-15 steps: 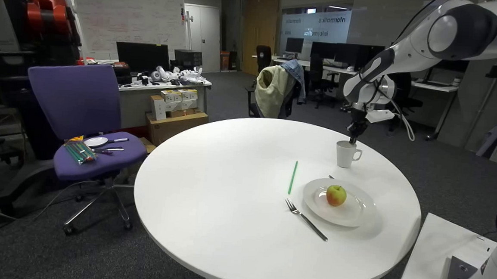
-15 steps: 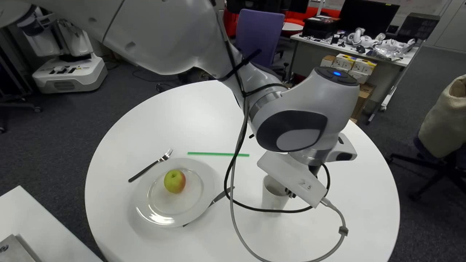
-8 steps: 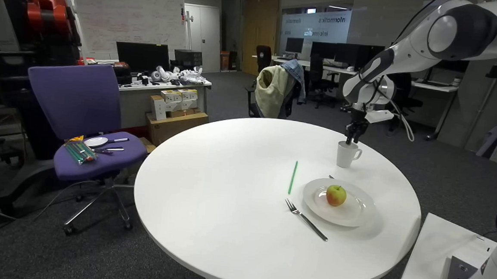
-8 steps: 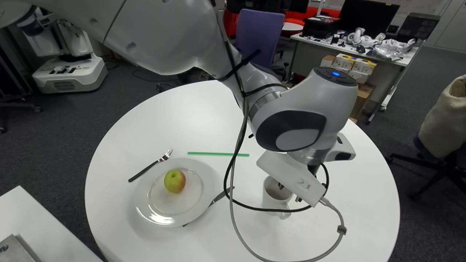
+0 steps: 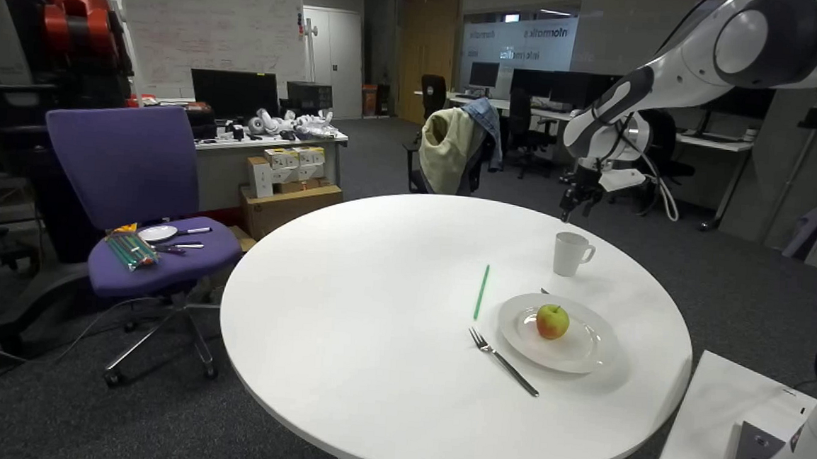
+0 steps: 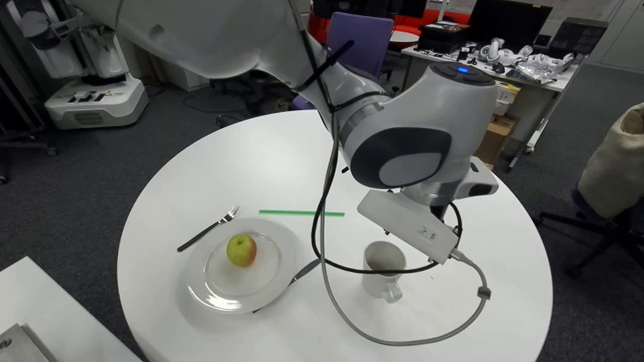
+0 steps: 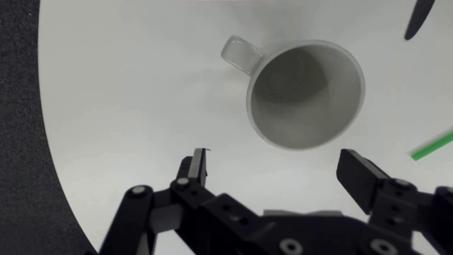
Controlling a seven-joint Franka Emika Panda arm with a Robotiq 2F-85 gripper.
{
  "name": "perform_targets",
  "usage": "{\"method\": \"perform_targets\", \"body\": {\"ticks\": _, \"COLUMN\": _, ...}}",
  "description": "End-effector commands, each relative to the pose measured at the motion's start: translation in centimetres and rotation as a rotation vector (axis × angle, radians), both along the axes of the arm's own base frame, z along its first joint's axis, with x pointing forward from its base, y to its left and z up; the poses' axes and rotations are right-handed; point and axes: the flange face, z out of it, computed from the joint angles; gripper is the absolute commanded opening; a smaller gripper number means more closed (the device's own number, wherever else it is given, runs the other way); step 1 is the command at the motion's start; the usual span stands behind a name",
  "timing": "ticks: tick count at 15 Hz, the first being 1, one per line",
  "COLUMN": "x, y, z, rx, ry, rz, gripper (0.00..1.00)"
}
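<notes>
The gripper (image 7: 273, 156) is released, its fingers (image 7: 359, 179) spread wide, with white table (image 7: 124, 106) showing through the gap. It hangs in the air, both fingertips apart from the mug (image 7: 306, 95). In an exterior view the fingers are just above the mug's rim (image 5: 569, 241); in the wrist view the mug lies just past the fingertips, nearer the finger on that view's right.

The mug stands upright on the table, below the gripper, its long axis vertical and its mouth facing up. The handle (image 7: 241, 55) sticks out on the side away from the gripper, slanting to the upper left of the wrist view. In an exterior view the handle (image 5: 592, 253) reaches toward that view's right edge.

The mug is plain white and round, widest at the rim, with a shine on the handle. Inside, the wall is pale and the bottom shaded grey. A black cable (image 6: 382, 272) crosses in front of it in an exterior view.

A green stick (image 7: 433, 146) and the end of a dark utensil (image 7: 419, 19) lie beyond the finger on the wrist view's right. Well apart from the gripper are a plate (image 5: 564, 357) with an apple (image 5: 552, 322) on it and a fork (image 5: 507, 363) beside the plate.
</notes>
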Motion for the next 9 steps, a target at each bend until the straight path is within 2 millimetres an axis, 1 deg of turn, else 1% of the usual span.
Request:
{"method": "perform_targets", "body": {"ticks": 1, "x": -1.0, "y": 2.5, "z": 3.2, "rx": -0.014, "ry": -0.045, "rz": 0.08, "gripper": 1.0}}
{"method": "perform_targets", "body": {"ticks": 2, "x": -0.9, "y": 3.4, "z": 3.2, "rx": -0.006, "ry": -0.042, "rz": 0.105, "gripper": 1.0}}
{"method": "perform_targets", "body": {"ticks": 5, "x": -0.6, "y": 6.5, "z": 2.2, "rx": 0.032, "ry": -0.021, "rz": 0.152, "gripper": 1.0}}
{"method": "perform_targets", "body": {"ticks": 8, "x": -0.4, "y": 10.0, "z": -0.2, "rx": 0.079, "ry": 0.021, "rz": 0.178, "gripper": 1.0}}
{"method": "perform_targets", "body": {"ticks": 9, "x": -0.3, "y": 11.3, "z": -1.3, "rx": 0.096, "ry": 0.038, "rz": 0.184, "gripper": 1.0}}
